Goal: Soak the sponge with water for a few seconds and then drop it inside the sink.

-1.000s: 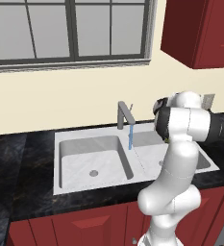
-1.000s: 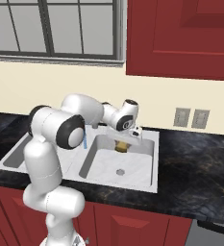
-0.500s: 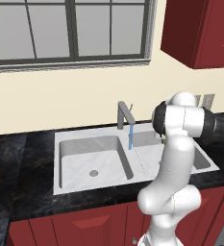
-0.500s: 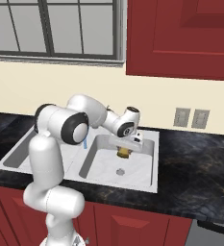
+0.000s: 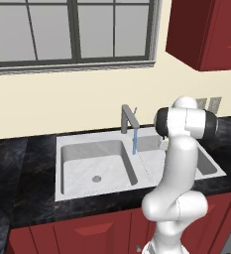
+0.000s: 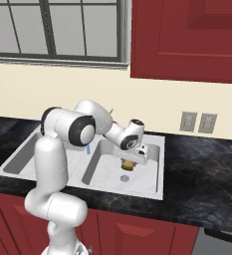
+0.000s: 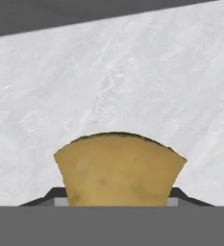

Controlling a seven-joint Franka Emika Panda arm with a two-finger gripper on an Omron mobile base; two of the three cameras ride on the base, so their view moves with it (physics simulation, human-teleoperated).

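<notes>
The gripper [image 6: 128, 163] has dropped lower into the right basin of the marbled grey-white double sink [image 6: 155, 169], clamped on the yellow-olive blocky sponge [image 7: 119, 169].

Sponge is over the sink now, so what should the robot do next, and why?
Probably open the gripper and let go. It is shut on the sponge, which hangs over the right basin of the sink, just above its drain and well to the side of the water. So the drop seems the only step left.
</notes>
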